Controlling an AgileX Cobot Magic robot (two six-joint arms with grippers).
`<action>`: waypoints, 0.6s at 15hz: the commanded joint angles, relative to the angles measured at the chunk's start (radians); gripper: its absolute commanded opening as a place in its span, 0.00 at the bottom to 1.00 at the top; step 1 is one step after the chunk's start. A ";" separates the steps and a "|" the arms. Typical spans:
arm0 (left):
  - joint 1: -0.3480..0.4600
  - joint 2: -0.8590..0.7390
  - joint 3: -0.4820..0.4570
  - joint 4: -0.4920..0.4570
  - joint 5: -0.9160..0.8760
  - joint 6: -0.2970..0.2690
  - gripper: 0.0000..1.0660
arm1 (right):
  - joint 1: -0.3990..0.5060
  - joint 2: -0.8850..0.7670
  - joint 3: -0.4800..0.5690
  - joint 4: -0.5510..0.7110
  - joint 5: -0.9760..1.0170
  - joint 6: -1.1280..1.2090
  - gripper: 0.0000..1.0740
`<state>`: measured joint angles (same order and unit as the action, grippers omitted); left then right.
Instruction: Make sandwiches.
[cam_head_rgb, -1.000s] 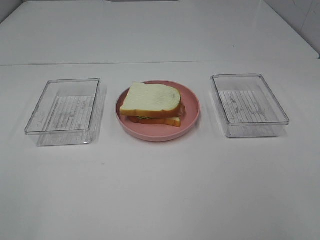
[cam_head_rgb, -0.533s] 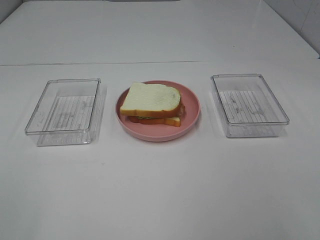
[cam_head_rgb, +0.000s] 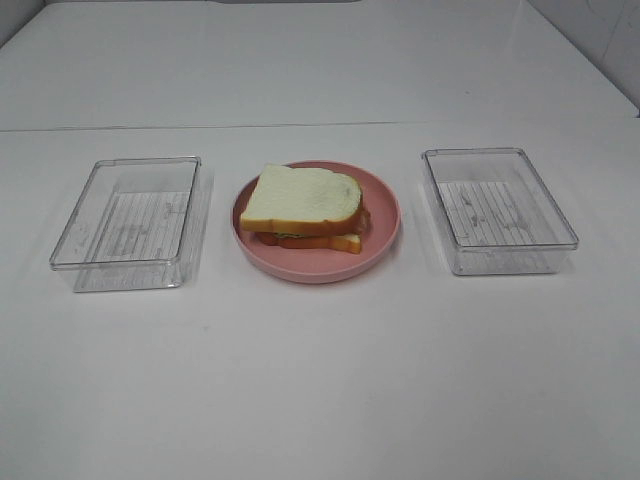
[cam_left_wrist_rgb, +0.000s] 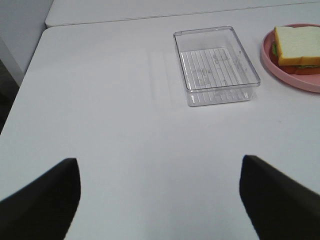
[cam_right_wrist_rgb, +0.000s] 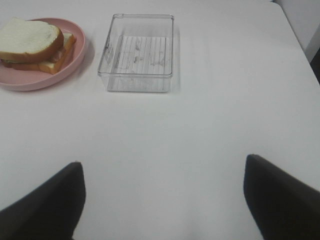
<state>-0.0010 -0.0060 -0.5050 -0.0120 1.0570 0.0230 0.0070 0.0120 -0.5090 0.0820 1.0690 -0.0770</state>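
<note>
Well, from the high camera the sandwich (cam_head_rgb: 303, 209) sits assembled on the round pink plate (cam_head_rgb: 383, 235) in the middle of the white table (cam_head_rgb: 320, 380). White bread slice on top, a second slice beneath, and a thin line of green and reddish filling showing at the edge between them. A clear plastic tray (cam_head_rgb: 128, 222) stands to the left of the plate and another clear tray (cam_head_rgb: 498, 208) to the right, each apart from the plate, both holding nothing. Neither arm shows in this view.

From the left wrist camera, the left gripper (cam_left_wrist_rgb: 160, 200) hangs over bare tabletop, its two dark fingers spread wide with nothing between them. The left-hand tray (cam_left_wrist_rgb: 216, 65) lies ahead of it, and to the right of that a part of the plate (cam_left_wrist_rgb: 290, 77) with the sandwich (cam_left_wrist_rgb: 296, 46) on it.

From the right wrist camera, the right gripper (cam_right_wrist_rgb: 162, 200) is likewise spread wide and holding nothing, over bare table. The right-hand tray (cam_right_wrist_rgb: 137, 52) lies ahead, with the plate (cam_right_wrist_rgb: 47, 75) and sandwich (cam_right_wrist_rgb: 32, 44) to the left of it.
</note>
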 joint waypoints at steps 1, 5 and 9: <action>0.005 -0.024 0.006 -0.007 -0.012 0.001 0.77 | -0.007 -0.033 0.003 0.003 -0.008 -0.009 0.75; -0.004 -0.024 0.006 -0.007 -0.012 0.001 0.77 | -0.007 -0.033 0.003 0.003 -0.008 -0.009 0.75; -0.004 -0.025 0.006 -0.007 -0.012 0.001 0.77 | -0.007 -0.033 0.003 0.003 -0.008 -0.009 0.75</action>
<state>-0.0010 -0.0060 -0.5050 -0.0120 1.0570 0.0230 0.0070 -0.0070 -0.5070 0.0820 1.0680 -0.0770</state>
